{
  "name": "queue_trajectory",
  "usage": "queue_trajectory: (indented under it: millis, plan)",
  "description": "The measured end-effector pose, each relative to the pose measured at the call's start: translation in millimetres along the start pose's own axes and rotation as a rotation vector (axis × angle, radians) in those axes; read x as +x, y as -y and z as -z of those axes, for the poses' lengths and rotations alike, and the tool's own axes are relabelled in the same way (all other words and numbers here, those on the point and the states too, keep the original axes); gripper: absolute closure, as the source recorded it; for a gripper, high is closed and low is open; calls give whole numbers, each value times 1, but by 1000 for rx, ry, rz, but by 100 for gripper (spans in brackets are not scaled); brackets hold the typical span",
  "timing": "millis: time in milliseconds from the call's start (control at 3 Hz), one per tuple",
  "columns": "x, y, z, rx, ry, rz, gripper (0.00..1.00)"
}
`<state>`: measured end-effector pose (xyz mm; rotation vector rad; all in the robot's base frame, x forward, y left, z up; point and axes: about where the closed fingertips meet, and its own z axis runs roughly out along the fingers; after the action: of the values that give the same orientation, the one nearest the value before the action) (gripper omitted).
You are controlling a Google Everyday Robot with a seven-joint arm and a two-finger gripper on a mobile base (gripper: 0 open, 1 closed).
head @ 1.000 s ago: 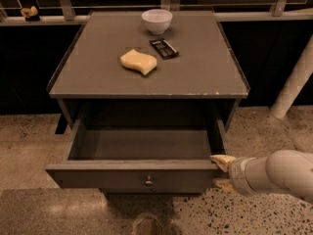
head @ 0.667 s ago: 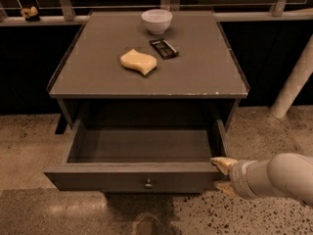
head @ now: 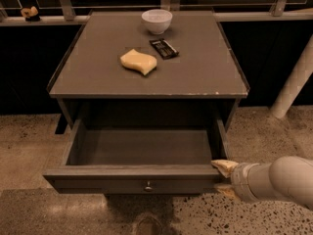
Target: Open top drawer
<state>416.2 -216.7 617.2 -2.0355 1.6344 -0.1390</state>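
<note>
The top drawer (head: pixel 137 173) of the grey cabinet stands pulled far out toward me, its inside bare. Its flat front has a small round metal knob (head: pixel 147 185) at centre. My gripper (head: pixel 224 177) comes in from the lower right on a pale arm. Its fingers (head: pixel 222 166) sit at the front right corner of the drawer, one on the top edge of the front, one lower beside the front panel. The lower drawers are hidden below the open one.
On the cabinet top (head: pixel 205 77) lie a yellow sponge (head: pixel 139 61), a white bowl (head: pixel 156 21) and a dark flat packet (head: pixel 164 48). A white post (head: pixel 293 82) leans at the right. A railing runs behind. The floor is speckled stone.
The drawer has come slightly further out toward me, with my gripper at its right front corner moving with it.
</note>
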Motion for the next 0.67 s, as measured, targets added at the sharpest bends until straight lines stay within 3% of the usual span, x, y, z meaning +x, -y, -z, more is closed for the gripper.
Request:
queue_trajectory:
  millis: [667]
  plan:
    - [-2,-7,3,-2,2,-4,100]
